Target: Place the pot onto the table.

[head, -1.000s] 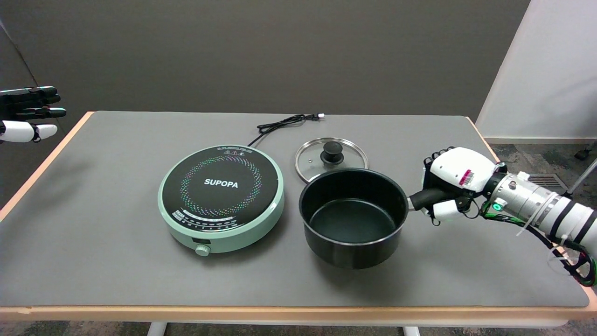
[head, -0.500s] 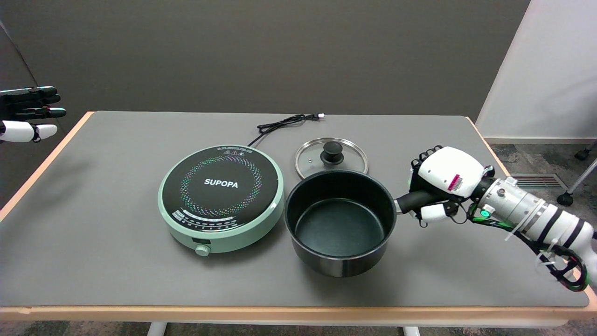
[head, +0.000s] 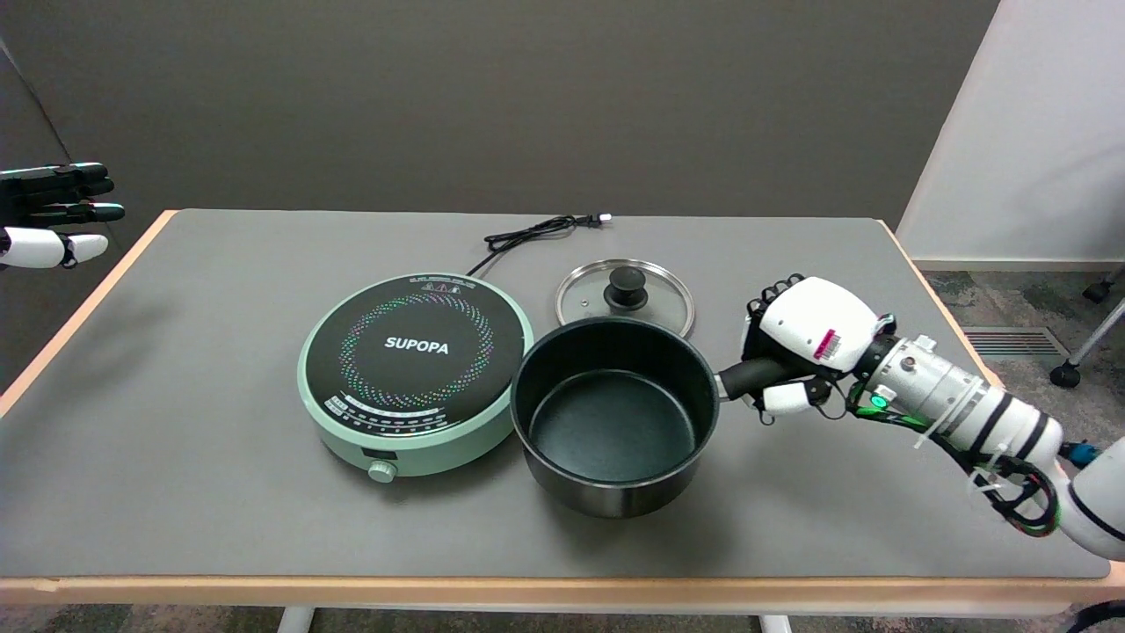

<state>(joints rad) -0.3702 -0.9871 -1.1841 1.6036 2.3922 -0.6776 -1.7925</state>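
Note:
A black pot (head: 613, 413), empty and upright, is near the middle of the grey table (head: 220, 527), its left rim overlapping the right edge of the green induction cooker (head: 417, 369). Whether its base touches the table I cannot tell. Its black handle points right into my right hand (head: 804, 343), whose fingers are wrapped around it. The right arm reaches in from the lower right.
A glass lid (head: 625, 297) with a black knob lies flat just behind the pot. The cooker's black power cord (head: 536, 232) trails toward the table's back edge. The idle left hand (head: 51, 215) hangs in the air at the upper left.
My right hand has carried the pot leftward across the table, from clear of the cooker to overlapping the cooker's right edge. The lid and cooker have stayed put.

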